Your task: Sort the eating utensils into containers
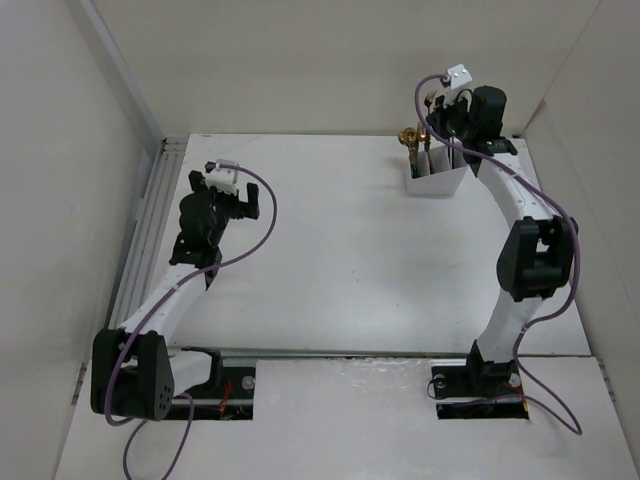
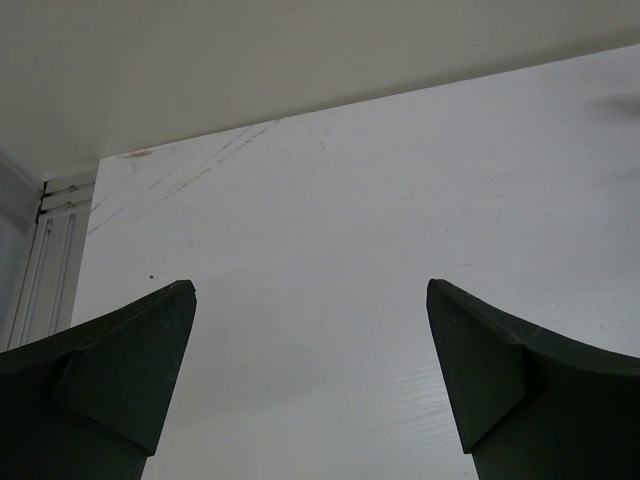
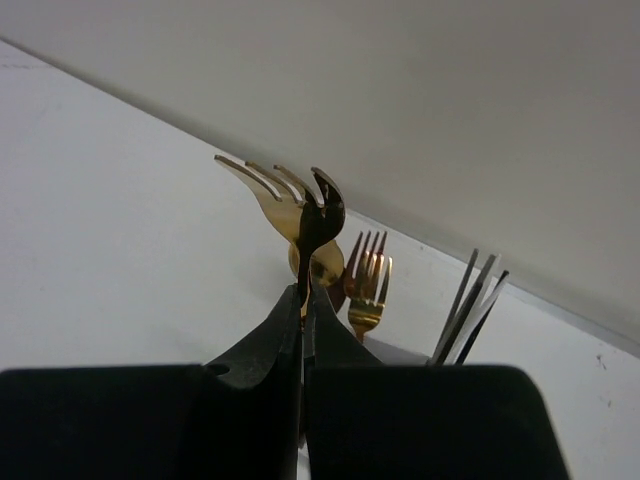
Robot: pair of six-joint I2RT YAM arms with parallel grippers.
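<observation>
My right gripper (image 3: 305, 295) is shut on the neck of a gold fork (image 3: 285, 195), tines up, held over the white holder (image 1: 437, 183) at the table's back right. In the holder stand another gold fork (image 3: 368, 285), a gold spoon (image 3: 322, 268) and several dark and silver chopsticks (image 3: 468, 305). In the top view the right gripper (image 1: 448, 135) is right above the holder, with gold utensil heads (image 1: 410, 137) showing at its left end. My left gripper (image 2: 310, 300) is open and empty over bare table; in the top view it (image 1: 240, 200) hovers at the left.
White walls close off the back and both sides of the table (image 1: 330, 250). A metal rail (image 1: 150, 220) runs along the left edge, also seen in the left wrist view (image 2: 50, 260).
</observation>
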